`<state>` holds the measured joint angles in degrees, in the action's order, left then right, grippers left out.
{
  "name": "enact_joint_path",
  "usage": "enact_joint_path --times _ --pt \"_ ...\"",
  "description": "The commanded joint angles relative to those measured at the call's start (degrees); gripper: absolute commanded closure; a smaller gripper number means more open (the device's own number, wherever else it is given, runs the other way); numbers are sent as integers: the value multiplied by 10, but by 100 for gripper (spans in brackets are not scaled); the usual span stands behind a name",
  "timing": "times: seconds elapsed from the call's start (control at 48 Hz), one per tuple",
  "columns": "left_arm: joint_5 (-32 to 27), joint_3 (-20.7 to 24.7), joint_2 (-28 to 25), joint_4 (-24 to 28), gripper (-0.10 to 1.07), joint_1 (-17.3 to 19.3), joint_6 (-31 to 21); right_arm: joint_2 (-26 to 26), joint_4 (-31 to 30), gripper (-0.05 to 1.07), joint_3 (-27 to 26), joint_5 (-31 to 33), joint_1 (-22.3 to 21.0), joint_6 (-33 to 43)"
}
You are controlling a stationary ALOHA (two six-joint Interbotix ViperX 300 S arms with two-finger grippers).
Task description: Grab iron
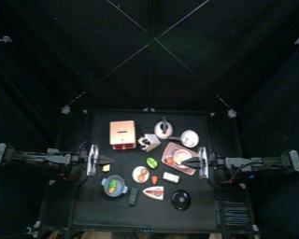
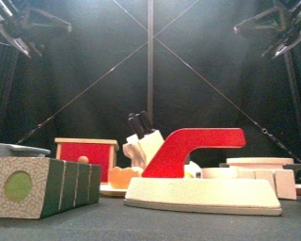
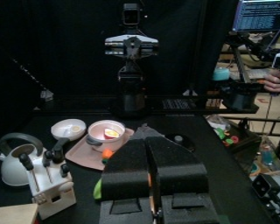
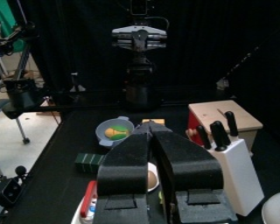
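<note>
Black table [image 1: 83, 217]: grey-blue bowl [image 1: 116, 187] w/ yellow and green food, iron [image 2: 191, 151] nearby.

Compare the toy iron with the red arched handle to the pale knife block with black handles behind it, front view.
1. Colour: the toy iron has a red handle on a cream base. The knife block is pale, with black handles sticking out of its top.
2. Pose: the toy iron lies low and wide, while the knife block stands upright.
3. Place: the toy iron is nearest the camera and partly hides the knife block.

Shared: both have pale bodies and look like toy pieces.
</note>
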<state>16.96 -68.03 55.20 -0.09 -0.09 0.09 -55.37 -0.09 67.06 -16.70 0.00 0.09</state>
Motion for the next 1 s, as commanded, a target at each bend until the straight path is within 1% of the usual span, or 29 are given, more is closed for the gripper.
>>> enact_joint_path --times 0.0,0.042,0.104,0.229,0.312,0.458,0.625,0.729,0.854,0.979 --pt "4 8 -10 1 100 -4 -2 18 0 100 -6 -4 2 3" --pt "6 8 -11 0 102 -7 -2 26 2 102 -8 -4 3 7" --pt "9 8 -16 1 102 -11 -2 44 5 102 -9 -4 4 16" --pt "16 7 -38 1 101 -20 0 103 8 100 -12 -4 15 44" --pt "22 8 -63 0 100 -27 -1 142 8 100 -18 -4 28 69" --pt "54 7 -105 0 100 -32 -2 214 6 100 -37 2 63 121" --pt "84 4 -145 0 100 -33 -2 294 5 100 -72 37 103 168" --pt "85 -1 -156 1 100 -33 0 336 5 99 -98 68 124 177" --pt "86 -4 -155 1 100 -33 0 376 6 93 -134 108 138 176" --pt "86 -7 -155 0 100 -39 -4 403 6 79 -164 147 144 176"
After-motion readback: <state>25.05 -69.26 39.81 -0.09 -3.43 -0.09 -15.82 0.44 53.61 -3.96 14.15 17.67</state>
